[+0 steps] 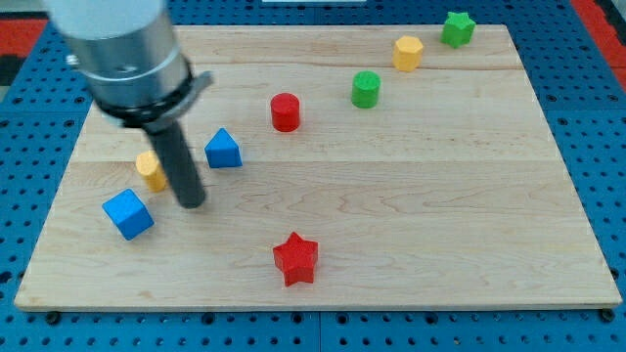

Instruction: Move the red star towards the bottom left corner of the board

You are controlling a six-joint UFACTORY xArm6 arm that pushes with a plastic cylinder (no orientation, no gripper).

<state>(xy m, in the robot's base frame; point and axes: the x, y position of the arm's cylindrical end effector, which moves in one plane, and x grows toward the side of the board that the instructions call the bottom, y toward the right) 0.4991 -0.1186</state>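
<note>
The red star lies near the view's bottom edge of the wooden board, a little left of the middle. My tip stands on the board well to the star's upper left. It sits between a blue cube to its lower left and a blue block with a pointed top to its upper right. A yellow block, partly hidden by the rod, lies just left of the rod.
A red cylinder stands above the star. A green cylinder, a yellow hexagonal block and a green star run toward the view's top right corner. Blue pegboard surrounds the board.
</note>
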